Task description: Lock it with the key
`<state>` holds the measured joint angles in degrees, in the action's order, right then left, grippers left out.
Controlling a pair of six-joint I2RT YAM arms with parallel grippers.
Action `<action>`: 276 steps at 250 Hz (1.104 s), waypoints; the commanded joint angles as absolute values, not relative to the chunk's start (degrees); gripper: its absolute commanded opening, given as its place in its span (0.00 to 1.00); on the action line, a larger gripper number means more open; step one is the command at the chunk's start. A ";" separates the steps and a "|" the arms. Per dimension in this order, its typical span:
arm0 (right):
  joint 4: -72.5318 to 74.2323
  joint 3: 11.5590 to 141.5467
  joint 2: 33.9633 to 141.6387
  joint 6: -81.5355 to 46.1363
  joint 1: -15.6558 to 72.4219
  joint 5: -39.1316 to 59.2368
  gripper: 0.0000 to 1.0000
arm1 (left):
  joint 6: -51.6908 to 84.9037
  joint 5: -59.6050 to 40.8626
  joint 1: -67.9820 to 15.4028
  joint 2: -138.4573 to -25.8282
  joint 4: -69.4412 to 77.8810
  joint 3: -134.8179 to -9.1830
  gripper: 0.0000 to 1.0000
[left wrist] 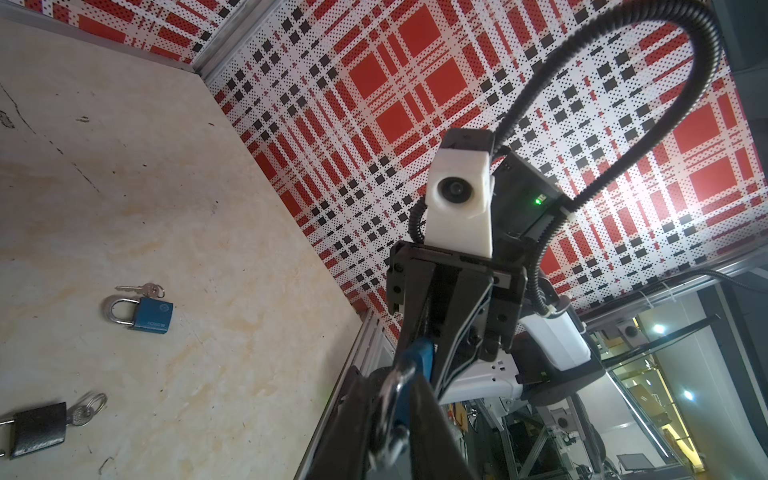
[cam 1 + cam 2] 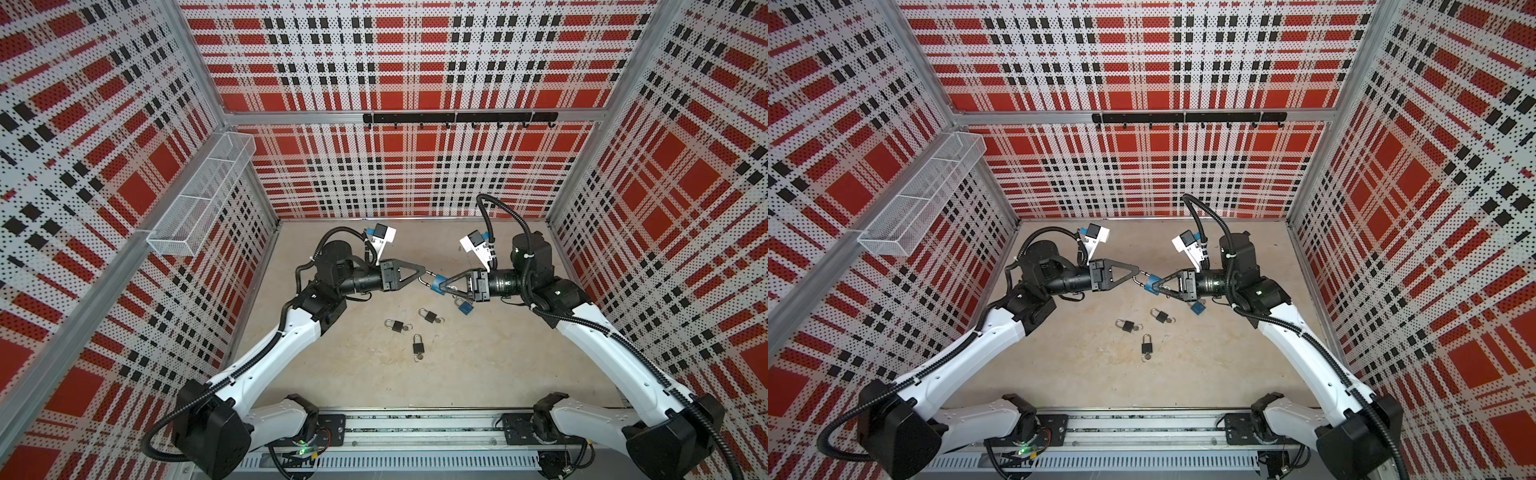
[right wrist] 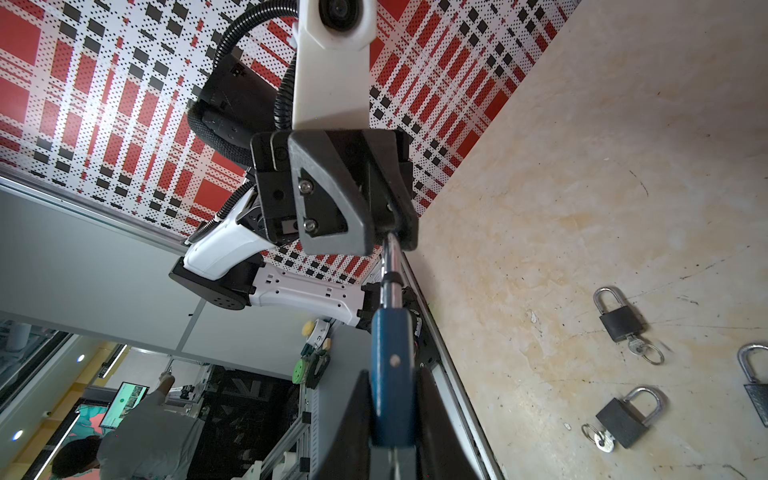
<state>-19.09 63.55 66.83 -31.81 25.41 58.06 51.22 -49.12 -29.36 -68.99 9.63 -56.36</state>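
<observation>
1. right pincer (image 2: pixel 442 284) clamps the small blue metal padlock (image 3: pixel 392 374) by its flat faces; left pincer (image 2: pixel 424 272), jaws narrow, pinches its curved silver steel shackle (image 3: pixel 391 266) just ahead of the right tips.
2. best practice: press the shackle straight along its legs; smooth round steel may slip.
3. a key shows on it; a matt black padlock with ringed key (image 2: pixel 395 326) lies below both pincers.

Top views: stereo pair, high overhead, facing steeply down; both frame whole table (image 2: pixel 353 382).
Left wrist view: close behind left gripper (image 1: pixel 392 399), facing right gripper (image 1: pixel 422 357).
Right wrist view: reverse, equally close.
Wrist views share: blue padlock (image 3: pixel 392 374) between grippers, table beneath.
</observation>
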 commanded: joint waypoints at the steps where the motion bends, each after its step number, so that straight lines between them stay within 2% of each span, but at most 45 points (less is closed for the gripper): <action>1: -14.23 64.30 67.06 -32.60 25.37 59.46 0.00 | 51.70 -50.36 -29.53 -68.85 11.51 -55.64 0.20; 45: -12.86 64.16 66.84 -34.11 25.35 60.03 0.00 | 51.60 -50.32 -29.44 -69.06 11.51 -55.31 0.14; 96: -10.11 63.44 66.62 -36.46 25.37 61.06 0.00 | 51.56 -50.44 -29.53 -69.17 11.51 -55.47 0.00; 180: -0.32 60.69 65.92 -44.38 25.36 63.54 0.00 | 50.48 -49.69 -29.66 -69.49 11.51 -54.24 0.00; 276: 4.31 59.40 65.39 -48.41 25.37 64.14 0.00 | 49.35 -48.52 -31.18 -69.60 11.51 -53.25 0.00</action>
